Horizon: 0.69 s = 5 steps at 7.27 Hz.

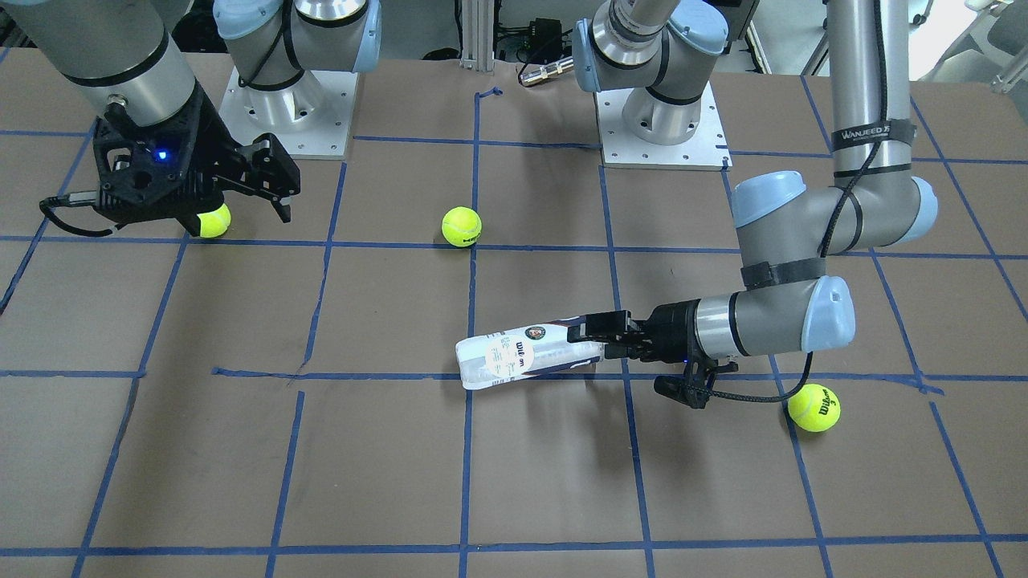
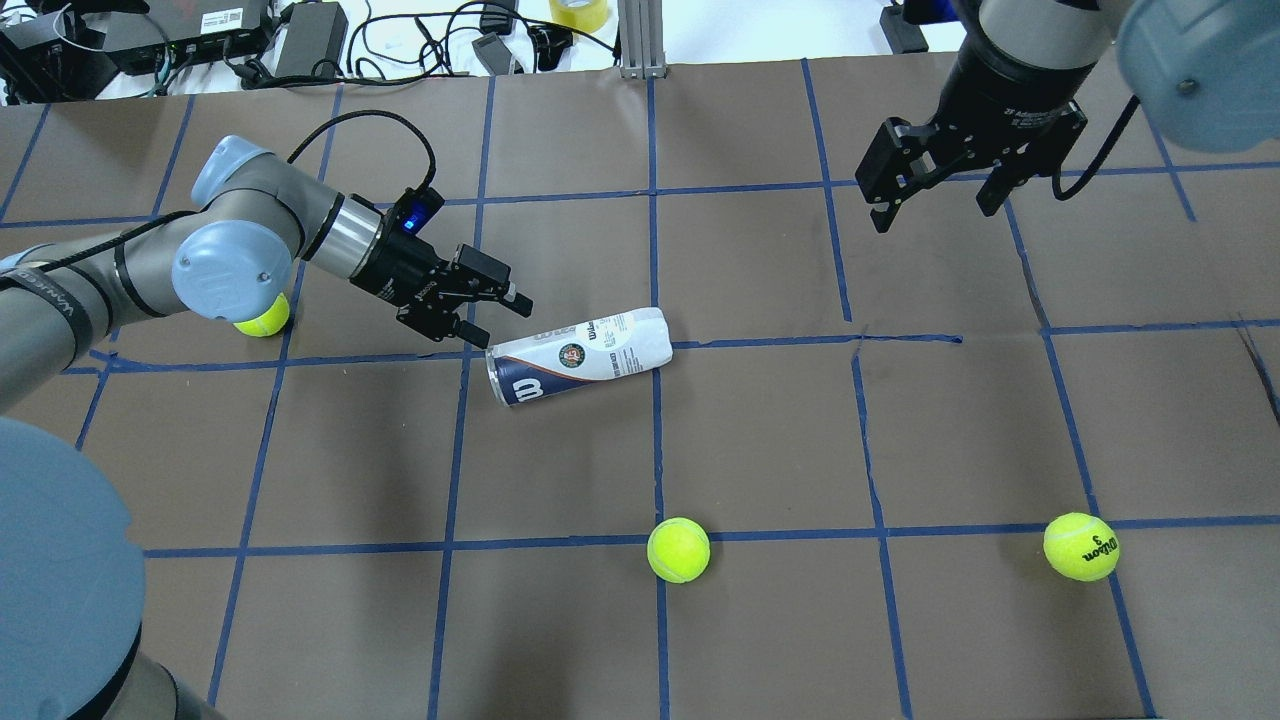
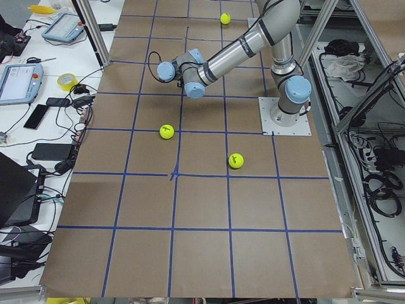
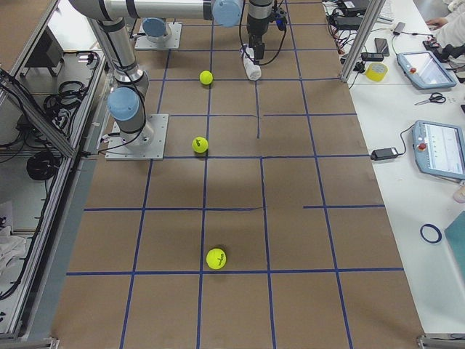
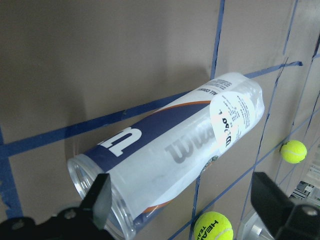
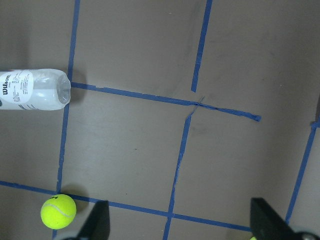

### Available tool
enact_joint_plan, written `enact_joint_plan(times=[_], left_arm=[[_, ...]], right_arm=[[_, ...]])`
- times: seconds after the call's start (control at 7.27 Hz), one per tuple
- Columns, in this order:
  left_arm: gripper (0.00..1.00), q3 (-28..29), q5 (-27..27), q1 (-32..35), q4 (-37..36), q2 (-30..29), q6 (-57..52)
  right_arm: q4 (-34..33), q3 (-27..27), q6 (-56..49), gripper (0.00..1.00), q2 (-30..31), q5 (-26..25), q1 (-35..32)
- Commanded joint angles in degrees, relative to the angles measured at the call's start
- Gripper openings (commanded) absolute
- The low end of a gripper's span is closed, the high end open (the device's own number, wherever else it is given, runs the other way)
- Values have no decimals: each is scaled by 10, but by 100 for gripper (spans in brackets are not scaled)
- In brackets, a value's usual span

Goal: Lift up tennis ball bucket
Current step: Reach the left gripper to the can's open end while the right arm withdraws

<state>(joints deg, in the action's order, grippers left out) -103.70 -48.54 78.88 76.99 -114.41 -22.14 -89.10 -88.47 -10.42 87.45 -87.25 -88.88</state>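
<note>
Tennis ball bucket (image 2: 577,356) lying on its side on the bench (image 2: 760,450), close to the middle, not yet lifted. Its long axis runs from the open mouth, which faces the left hand (image 2: 498,318), away to the closed end near the bench centre, roughly in line with that arm's reach though slightly skewed.

The left hand is spread wide and low. Its wrist camera shows the mouth of the bucket between the two fingers, nearer one finger (image 5: 100,197) than the other. Contact cannot be judged.

The right hand (image 2: 935,205), also spread wide and holding nothing, hangs well apart on the far side of the bench. The left arm is plainly the nearer, so the lift appears to be its job. Closing across the round wall near the mouth looks like the step in hand.
</note>
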Motion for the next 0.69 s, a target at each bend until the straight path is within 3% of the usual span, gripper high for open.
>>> enact_joint_plan(times=[0.0, 0.55], left_arm=[[100, 3, -5, -14, -1, -1, -7], [97, -12, 26, -15, 42, -5, 3]], right_arm=[[2, -3, 39, 100, 1, -5, 1], [-4, -1, 42, 100, 5, -5, -1]])
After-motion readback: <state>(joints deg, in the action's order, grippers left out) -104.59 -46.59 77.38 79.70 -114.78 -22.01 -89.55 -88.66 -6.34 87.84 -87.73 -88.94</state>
